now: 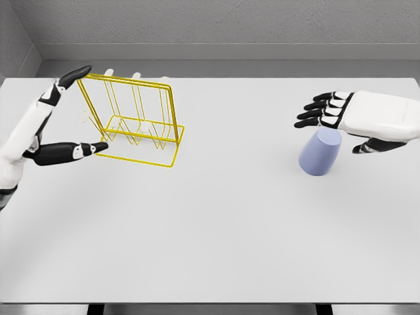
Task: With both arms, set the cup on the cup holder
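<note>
Over the upturned cup (320,153), the right hand (367,118) hovers open and empty and should wrap it squarely, while the spread left hand (49,125) steadies the cup holder (134,121).

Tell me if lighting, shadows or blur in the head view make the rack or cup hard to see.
Head view: lighting is even and flat, no glare or blur; the cup casts only a faint shadow on the white table; the thin yellow wires of the cup holder stay sharp, though its pale peg tips nearly blend into the table; the right robot hand is crisp.
</note>
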Motion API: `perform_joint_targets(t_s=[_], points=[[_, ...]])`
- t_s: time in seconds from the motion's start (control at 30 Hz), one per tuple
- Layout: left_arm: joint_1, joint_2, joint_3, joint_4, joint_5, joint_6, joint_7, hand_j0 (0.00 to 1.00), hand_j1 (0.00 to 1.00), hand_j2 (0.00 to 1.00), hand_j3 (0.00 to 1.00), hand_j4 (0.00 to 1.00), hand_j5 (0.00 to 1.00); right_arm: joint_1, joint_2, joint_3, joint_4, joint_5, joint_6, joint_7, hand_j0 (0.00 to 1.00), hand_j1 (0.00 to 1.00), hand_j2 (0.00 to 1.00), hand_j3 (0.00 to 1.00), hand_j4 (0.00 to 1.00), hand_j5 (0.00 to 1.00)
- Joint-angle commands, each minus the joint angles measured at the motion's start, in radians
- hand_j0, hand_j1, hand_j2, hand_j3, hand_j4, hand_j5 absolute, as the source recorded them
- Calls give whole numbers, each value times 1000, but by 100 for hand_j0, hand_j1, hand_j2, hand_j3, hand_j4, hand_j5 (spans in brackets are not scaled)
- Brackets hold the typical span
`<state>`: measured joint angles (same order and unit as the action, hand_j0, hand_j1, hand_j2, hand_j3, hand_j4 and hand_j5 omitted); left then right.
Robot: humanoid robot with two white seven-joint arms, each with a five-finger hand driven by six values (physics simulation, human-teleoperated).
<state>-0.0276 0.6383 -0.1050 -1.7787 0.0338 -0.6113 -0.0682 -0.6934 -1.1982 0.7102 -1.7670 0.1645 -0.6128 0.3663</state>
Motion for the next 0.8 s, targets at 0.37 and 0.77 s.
perform_joint_targets(t_s=[0.37,0.77], points=[[-5,61,-44,-13,-5,0,1,100,100,100,100,100,100,-61,117,48,126,-19,2,245,100,100,100,100,100,100],[-9,-9,-186,7,-65,0,-1,100,100,100,100,100,100,-124,262,55,343,24,2,245,100,100,100,100,100,100]])
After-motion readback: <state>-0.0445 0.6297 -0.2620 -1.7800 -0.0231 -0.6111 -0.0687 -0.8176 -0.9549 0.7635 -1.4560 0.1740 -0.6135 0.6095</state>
